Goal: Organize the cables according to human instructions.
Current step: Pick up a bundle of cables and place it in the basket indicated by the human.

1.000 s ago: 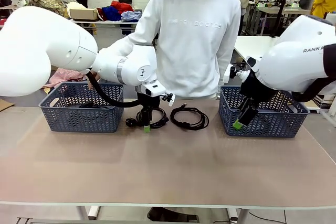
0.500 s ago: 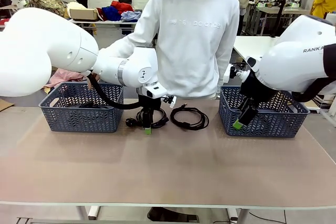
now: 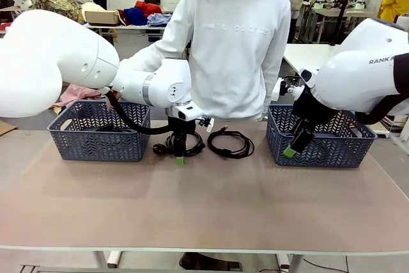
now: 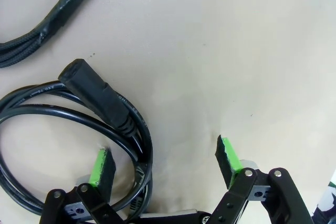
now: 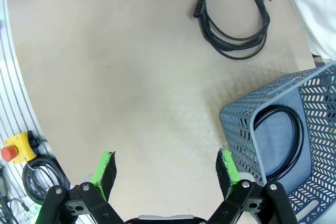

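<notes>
A black cable coil (image 3: 181,144) lies on the table at the far middle, and my left gripper (image 3: 180,156) points down onto it, open. In the left wrist view the coil's cord and plug (image 4: 100,95) run just inside the left green pad (image 4: 102,163); my left gripper (image 4: 165,161) touches nothing I can see. A second coil (image 3: 231,143) lies just to the right, also seen as a coil (image 5: 233,17) in the right wrist view. My right gripper (image 3: 295,146) hangs open at the right basket's near-left corner, and my right gripper (image 5: 167,167) holds nothing.
A dark mesh basket (image 3: 96,146) at the left holds a black cable (image 3: 112,129). The right basket (image 3: 332,155) holds a coil (image 5: 278,140). A person in a white sweatshirt (image 3: 239,49) stands at the far edge. A braided cord (image 4: 47,24) lies near the left gripper.
My left arm has shifted very slightly over the coil. The right arm, the cables and the baskets stand as before.
</notes>
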You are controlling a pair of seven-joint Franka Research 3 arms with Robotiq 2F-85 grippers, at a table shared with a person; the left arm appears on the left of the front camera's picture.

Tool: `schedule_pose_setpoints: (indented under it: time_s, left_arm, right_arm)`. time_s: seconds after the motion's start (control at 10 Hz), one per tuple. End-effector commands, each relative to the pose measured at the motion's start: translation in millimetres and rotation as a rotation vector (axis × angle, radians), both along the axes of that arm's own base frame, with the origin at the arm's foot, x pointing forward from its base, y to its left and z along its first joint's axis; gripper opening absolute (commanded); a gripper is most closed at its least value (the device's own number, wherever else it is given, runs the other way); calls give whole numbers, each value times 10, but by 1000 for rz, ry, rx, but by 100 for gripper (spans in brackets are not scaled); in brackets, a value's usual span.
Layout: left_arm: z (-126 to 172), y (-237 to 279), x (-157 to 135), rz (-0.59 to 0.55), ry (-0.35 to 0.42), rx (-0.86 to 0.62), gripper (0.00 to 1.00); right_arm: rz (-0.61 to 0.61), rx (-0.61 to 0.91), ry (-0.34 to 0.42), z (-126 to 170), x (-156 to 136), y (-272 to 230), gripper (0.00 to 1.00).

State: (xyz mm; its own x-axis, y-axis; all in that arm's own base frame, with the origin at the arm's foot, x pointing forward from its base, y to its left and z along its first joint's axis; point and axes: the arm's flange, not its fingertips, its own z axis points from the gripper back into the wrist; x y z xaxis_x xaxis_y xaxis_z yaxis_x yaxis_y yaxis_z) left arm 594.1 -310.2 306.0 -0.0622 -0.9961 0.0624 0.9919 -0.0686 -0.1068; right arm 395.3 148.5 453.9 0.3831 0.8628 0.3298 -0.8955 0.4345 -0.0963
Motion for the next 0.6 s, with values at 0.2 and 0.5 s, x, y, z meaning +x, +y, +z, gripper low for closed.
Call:
schedule_pose_setpoints:
  time_s: [0.2, 0.5]
  left_arm:
    - [8, 68, -100, 64, -18, 0, 81]
    - [34, 94, -92, 93, -65, -11, 42]
  right_arm:
    - [-8, 1, -6, 9, 1, 4, 100]
    - [-8, 1, -6, 9, 1, 4, 100]
